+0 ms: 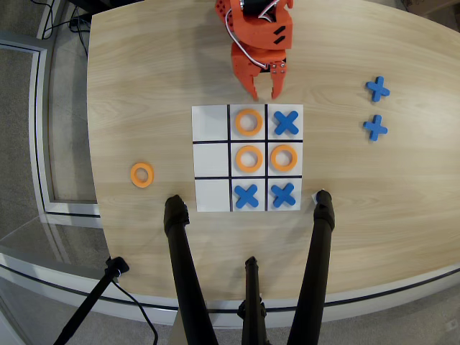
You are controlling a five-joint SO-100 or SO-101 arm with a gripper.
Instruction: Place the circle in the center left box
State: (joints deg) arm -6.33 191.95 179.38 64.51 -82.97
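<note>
The 3x3 board [210, 123] lies mid-table in the overhead view. An orange ring [283, 158] lies in the middle-row cell of the right column. Two more rings sit in the middle column, one in the top cell [248, 122] and one in the centre cell [249, 158]. Another ring [141, 174] lies loose on the table left of the board. My orange gripper [264, 95] hangs just above the board's top edge, fingers slightly apart and empty.
Blue X pieces lie in the top right cell [286, 123] and in the bottom middle [246, 195] and bottom right [283, 195] cells. Two spare blue X pieces [376, 89] [374, 128] lie right of the board. Black tripod legs [180, 244] [320, 237] stand at the near edge.
</note>
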